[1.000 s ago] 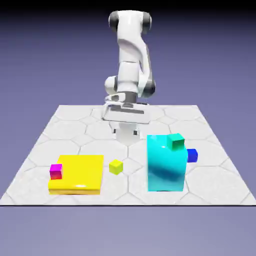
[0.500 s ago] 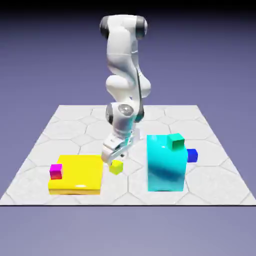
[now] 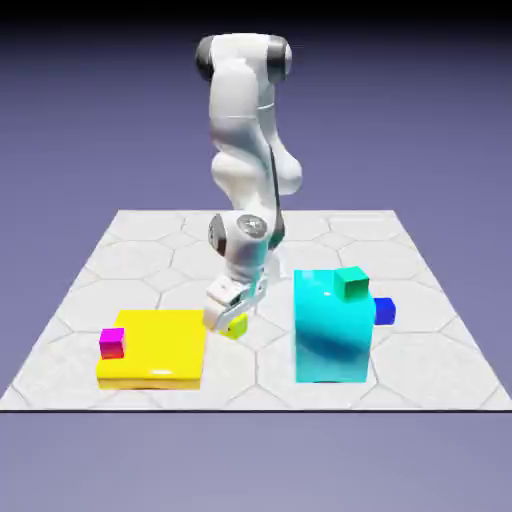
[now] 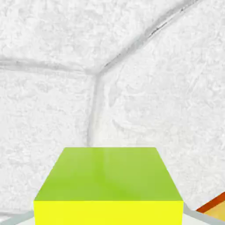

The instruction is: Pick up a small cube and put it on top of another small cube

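Observation:
The lime small cube (image 3: 239, 326) shows partly under my gripper (image 3: 229, 320), just right of the yellow slab. In the hand view the lime cube (image 4: 108, 186) fills the bottom middle and hides both fingertips, with the jaws shut on its sides. It is at or just above the table. The dark blue small cube (image 3: 384, 311) rests on the table behind the right side of the big cyan block (image 3: 331, 328), far to the exterior view's right of my gripper.
A flat yellow slab (image 3: 160, 346) lies left of the gripper, and its corner (image 4: 214, 211) shows in the hand view. A magenta-and-red small cube (image 3: 112, 343) sits on its left edge. A teal-green small cube (image 3: 352, 282) sits on top of the cyan block.
The arm swung down from the table's far side onto the lime cube. The gripper now covers the cube's left part, and the cube sits slightly higher in the picture.

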Controlling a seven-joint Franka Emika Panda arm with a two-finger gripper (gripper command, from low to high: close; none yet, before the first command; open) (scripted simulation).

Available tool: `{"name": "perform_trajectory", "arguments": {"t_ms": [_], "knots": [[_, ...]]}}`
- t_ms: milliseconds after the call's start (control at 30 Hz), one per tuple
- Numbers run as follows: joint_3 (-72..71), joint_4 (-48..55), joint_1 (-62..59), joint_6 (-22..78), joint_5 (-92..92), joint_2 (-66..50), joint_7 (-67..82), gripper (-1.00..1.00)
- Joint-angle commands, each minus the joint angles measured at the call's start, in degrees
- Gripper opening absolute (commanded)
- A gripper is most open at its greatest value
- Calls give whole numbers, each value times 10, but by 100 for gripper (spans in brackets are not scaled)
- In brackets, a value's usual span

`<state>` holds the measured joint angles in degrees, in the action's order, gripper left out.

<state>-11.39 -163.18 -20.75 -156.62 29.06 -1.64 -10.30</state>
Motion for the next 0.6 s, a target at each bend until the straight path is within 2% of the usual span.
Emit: {"name": "perform_trajectory", "arguments": {"t_ms": [0,100,233,567], "knots": [[-10,-4,-4,9,-25,16,19,-100],[-23,-10,-8,21,-56,36,42,-100],[-36,48,-64,46,40,-1,127,-100],[-153,256,33,209,190,-59,212,-100]]}}
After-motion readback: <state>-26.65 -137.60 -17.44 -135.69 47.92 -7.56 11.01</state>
